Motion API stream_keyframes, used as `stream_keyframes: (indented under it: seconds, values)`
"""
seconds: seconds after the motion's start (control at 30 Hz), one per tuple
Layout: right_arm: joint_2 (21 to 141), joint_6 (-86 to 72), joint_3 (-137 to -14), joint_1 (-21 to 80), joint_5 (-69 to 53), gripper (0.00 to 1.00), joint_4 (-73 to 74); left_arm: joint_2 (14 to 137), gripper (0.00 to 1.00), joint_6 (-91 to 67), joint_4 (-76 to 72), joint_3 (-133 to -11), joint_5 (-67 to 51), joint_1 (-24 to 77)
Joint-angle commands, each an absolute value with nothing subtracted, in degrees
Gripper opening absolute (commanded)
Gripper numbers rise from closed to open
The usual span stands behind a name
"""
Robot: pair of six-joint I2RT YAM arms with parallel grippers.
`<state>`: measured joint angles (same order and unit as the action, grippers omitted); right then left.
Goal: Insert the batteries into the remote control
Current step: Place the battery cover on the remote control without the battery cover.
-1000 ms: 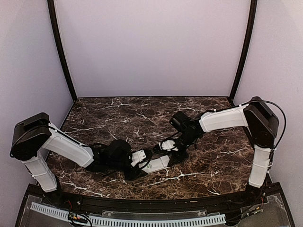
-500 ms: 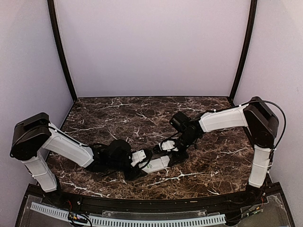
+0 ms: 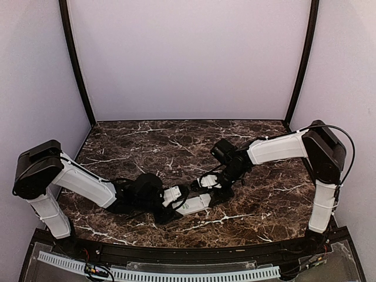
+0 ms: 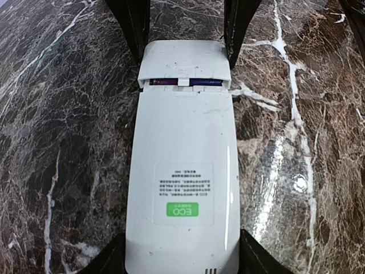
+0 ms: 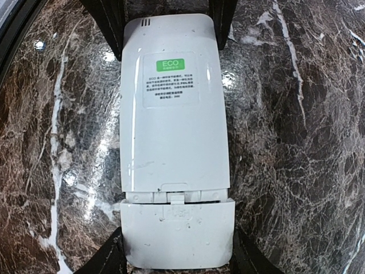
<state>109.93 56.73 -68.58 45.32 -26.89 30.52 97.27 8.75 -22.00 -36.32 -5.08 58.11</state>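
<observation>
The remote control lies back up on the marble table, near the middle of its front edge. The left gripper, about half open, clamps the vented end. The right gripper, equally wide, clamps the end with the battery cover, which sits slightly out of place.

The remote control hides its buttons underneath; its near end is cropped; the batteries show only a purple sliver.
</observation>
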Motion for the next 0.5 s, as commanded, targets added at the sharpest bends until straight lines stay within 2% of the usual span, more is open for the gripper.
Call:
stream_keyframes:
  seconds: [0.0,0.17,0.47]
  values:
    - [110.61,57.04,-68.88,44.81,-24.30,0.48,30.80,99.09,0.66,9.22,-16.59,-36.03,-2.71,57.21]
    - [111.01,57.04,-68.69,45.02,-24.35,0.50,30.43,99.19,0.72,9.15,-16.35,-36.12,-2.82,57.18]
    - [110.57,57.06,-68.10,45.03,-24.31,0.56,30.35,99.22,0.76,9.40,-16.01,-36.12,-3.57,57.14]
